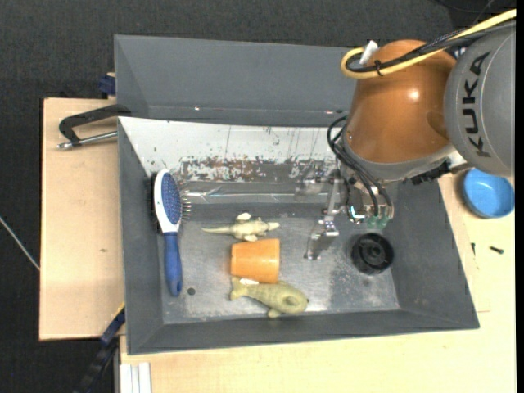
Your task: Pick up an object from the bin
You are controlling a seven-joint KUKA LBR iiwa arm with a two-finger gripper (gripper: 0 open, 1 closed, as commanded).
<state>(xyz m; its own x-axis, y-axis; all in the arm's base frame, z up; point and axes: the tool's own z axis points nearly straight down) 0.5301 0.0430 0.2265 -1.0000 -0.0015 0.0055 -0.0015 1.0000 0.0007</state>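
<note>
Blue brush [169, 211] lies along the left wall of the bin [246, 80]. Mid-floor, loose and close together: pale lizard toy [246, 228], orange cylinder [255, 260], pale green figure [274, 299] by the front edge. End effector [321, 237] hangs over bare floor between the cylinder and a black ribbed ring [372, 254] by the right wall. Its opening: cannot tell. Either neighbour looks clear enough to grasp.

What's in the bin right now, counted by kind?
Brush: 1
Toy animals: 2
Orange cup: 1
Black disc: 1
Total: 5
</note>
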